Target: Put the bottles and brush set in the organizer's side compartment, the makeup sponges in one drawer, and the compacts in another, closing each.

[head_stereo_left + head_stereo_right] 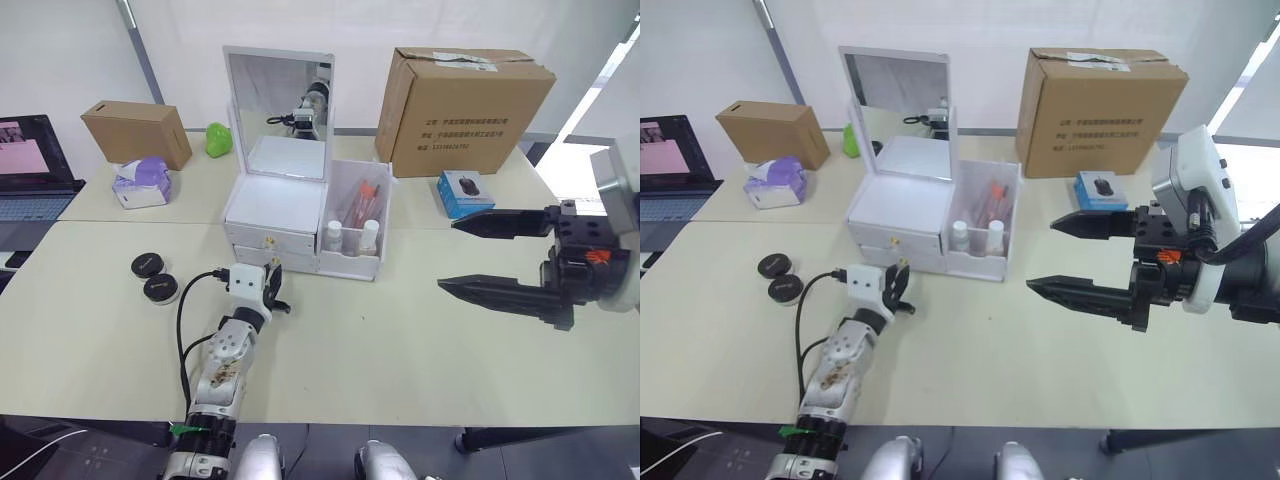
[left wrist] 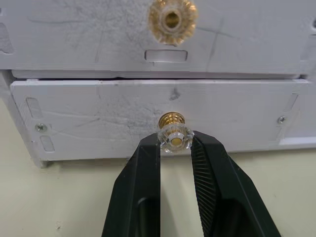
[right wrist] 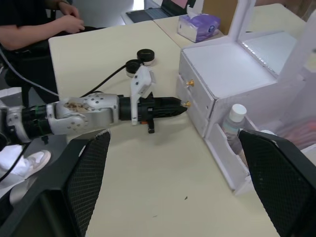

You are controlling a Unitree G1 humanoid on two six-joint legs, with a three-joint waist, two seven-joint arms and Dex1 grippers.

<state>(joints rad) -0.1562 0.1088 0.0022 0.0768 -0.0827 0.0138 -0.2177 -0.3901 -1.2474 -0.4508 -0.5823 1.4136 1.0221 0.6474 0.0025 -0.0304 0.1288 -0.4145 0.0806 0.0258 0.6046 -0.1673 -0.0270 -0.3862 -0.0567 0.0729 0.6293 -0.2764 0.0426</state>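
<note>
Left arm extended up the lower-left frame, its black two-fingered left gripper [image 2: 175, 143] pinching a clear, brass-stemmed drawer knob [image 2: 175, 138]. Black two-fingered right gripper [image 1: 480, 255] hovers at right mid-frame, fingers spread wide, pointing left.

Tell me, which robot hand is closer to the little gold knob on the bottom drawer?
The left. The left gripper has its fingers around the knob. The right gripper hangs open, far off past the organizer's side compartment.
</note>
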